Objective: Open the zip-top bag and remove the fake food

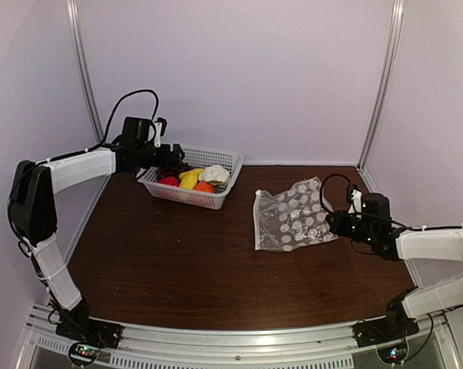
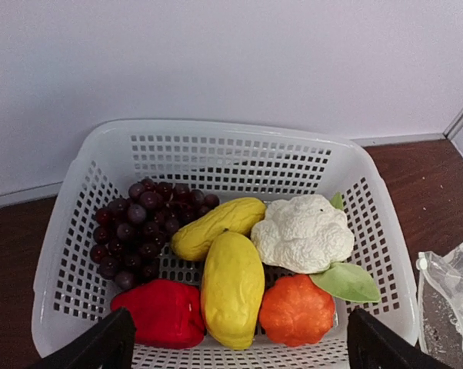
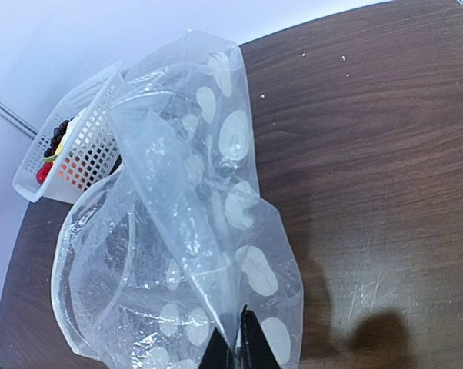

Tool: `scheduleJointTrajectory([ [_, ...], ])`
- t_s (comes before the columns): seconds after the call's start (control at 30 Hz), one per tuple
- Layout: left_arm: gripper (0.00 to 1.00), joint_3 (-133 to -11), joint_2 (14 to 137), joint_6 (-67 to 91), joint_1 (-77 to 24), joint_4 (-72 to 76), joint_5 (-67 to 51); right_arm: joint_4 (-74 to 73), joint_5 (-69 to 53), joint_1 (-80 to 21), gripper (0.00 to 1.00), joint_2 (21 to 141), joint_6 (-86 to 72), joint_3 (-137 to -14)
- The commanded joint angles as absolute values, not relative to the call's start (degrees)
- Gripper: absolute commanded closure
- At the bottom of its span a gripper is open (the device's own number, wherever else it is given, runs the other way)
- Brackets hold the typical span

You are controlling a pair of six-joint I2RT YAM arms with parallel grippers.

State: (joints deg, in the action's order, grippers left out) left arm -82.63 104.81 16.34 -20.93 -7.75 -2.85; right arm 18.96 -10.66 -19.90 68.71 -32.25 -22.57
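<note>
I'm seeing the left gripper [image 1: 168, 157] hovering at the basket's [image 1: 216, 201] 9 o'clock rim, fingers spread wide, gripping nothing. The fake food [image 2: 231, 288] is sitting in the basket: grapes [image 2: 135, 231] at 9, red piece [image 2: 162, 311] at 7, orange one [image 2: 297, 307] at 5. The right gripper [image 1: 333, 221] is pinching the bag [image 1: 293, 219] by its 3 o'clock edge, fingers pressed together on the plastic. The bag is lying at the table's [image 1: 178, 261] 3 o'clock side, apart from the basket

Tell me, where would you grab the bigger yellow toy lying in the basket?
Probably across the middle of the yellow toy, coming straight down from above. It is long and lies flat, so its short width suits a pinch, and the basket walls block the sides. The red piece and orange piece crowd its near end.
</note>
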Motion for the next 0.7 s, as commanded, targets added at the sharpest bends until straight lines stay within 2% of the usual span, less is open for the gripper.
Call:
scheduleJointTrajectory([
  [0.0, 0.02, -79.5, 101.6, 25.2, -20.5, -10.7, 0.6, 18.3, -10.8, -17.1, 0.94, 72.1, -29.5, -26.6],
  [0.33, 0.02, -54.2, 85.7, 30.2, -20.5, 3.0, -4.8, 20.7, -13.1, -13.1, 0.93, 82.1, -25.7, -33.5],
  [0.4, 0.02, -51.0, 82.6, 29.9, -20.5, 3.7, -5.0, 20.1, -13.5, -12.9, 0.88, 82.7, -25.2, -34.2],
  [0.43, 0.02, -49.9, 81.4, 29.8, -20.5, 3.6, -4.8, 19.8, -13.5, -12.8, 0.80, 82.5, -25.1, -34.2],
  [0.5, 0.02, -48.2, 79.6, 29.1, -20.5, 3.3, -5.1, 19.1, -13.1, -12.5, 0.57, 81.5, -24.9, -33.9],
  [0.67, 0.02, -46.4, 76.4, 28.8, -20.5, 1.7, -3.1, 15.8, -12.6, -11.4, 0.11, 77.8, -23.6, -34.3],
])
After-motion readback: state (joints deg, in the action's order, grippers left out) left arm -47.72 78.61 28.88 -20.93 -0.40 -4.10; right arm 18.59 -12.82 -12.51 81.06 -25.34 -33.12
